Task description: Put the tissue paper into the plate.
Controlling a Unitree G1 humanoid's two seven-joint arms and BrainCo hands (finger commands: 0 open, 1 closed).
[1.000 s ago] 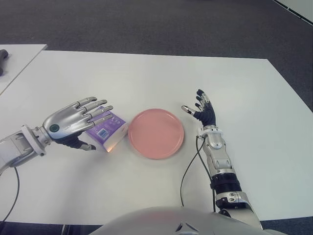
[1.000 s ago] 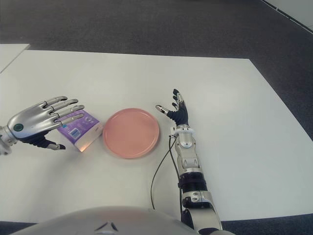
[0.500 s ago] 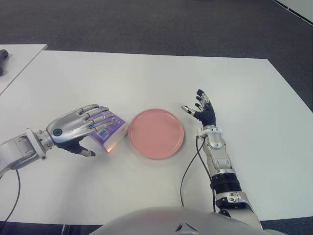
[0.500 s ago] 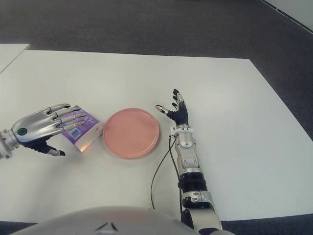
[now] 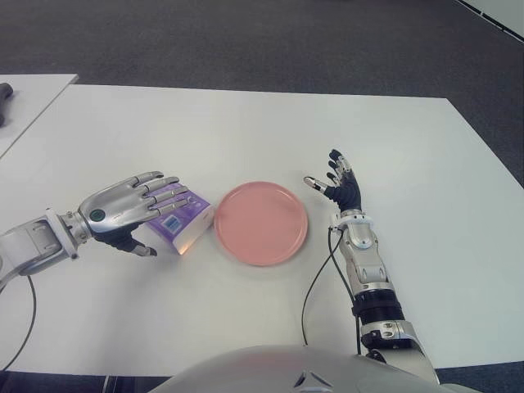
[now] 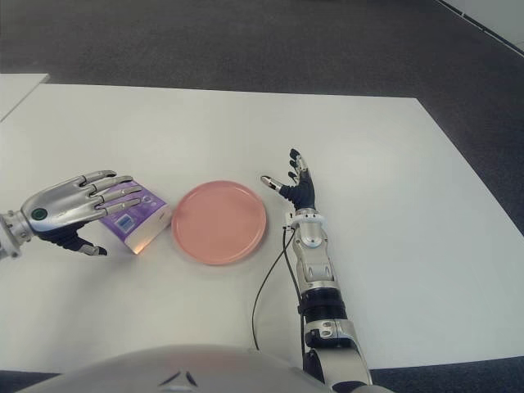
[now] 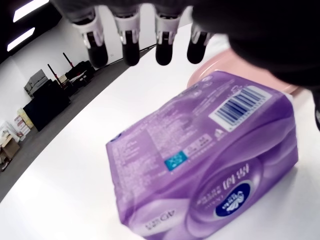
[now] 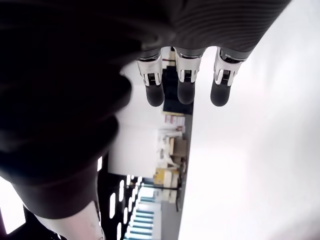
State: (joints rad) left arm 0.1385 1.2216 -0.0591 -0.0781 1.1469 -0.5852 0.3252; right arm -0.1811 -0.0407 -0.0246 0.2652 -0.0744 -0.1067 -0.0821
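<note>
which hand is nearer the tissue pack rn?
Left. The left hand hovers over the purple tissue pack with fingers spread, not gripping. The right hand is open on the far side of the pink plate, well away from the pack.

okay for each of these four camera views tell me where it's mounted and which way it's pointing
Left eye view: on the head, looking down at the table; shows the left hand over the tissue pack, and the right hand right of the plate.
Right eye view: same scene, slightly offset.
Left wrist view: on the left wrist, looking past its open fingers at the pack.
Right wrist view: on the right wrist, open fingers, bare table.
Shared: pack and plate.
</note>
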